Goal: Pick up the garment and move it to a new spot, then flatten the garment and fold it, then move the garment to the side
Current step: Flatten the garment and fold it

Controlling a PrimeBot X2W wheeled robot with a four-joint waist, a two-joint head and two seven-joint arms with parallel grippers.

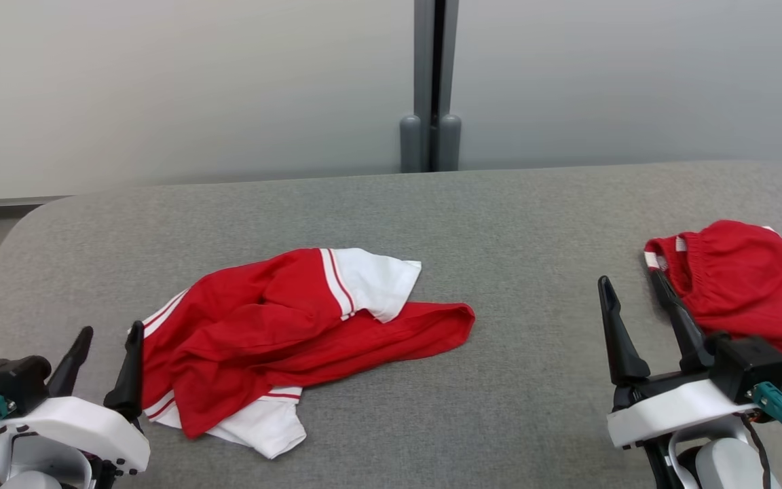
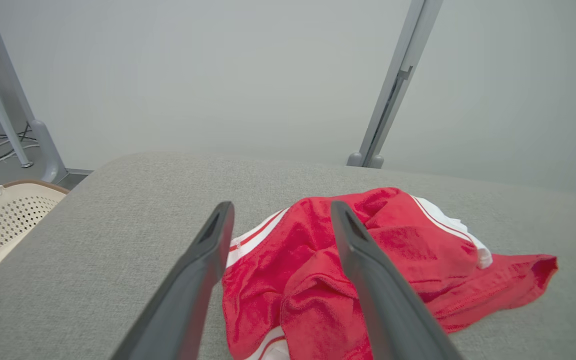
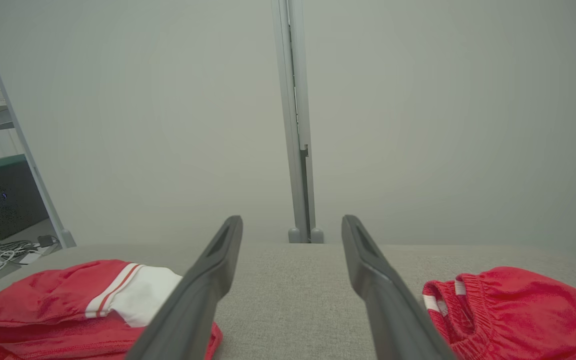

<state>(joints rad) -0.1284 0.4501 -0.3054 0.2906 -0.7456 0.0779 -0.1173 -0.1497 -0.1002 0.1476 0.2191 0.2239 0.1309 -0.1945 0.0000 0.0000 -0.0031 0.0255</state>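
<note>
My left hand (image 1: 111, 329) spread and empty beside the garment (image 1: 262, 333) — right hand (image 1: 628, 278) spread too.
In the lower left of the head view my left fingers stand apart, just beside the crumpled red-and-white garment, which lies left of centre on the grey bench (image 1: 499, 224). At lower right my right fingers are apart, holding nothing — one crosses the edge of the red shorts (image 1: 744, 285) bunched at the right edge, well apart from the garment.

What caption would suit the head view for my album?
Open left pincer and right pincer beside a crumpled red-and-white shirt and red shorts on grey surface.
</note>
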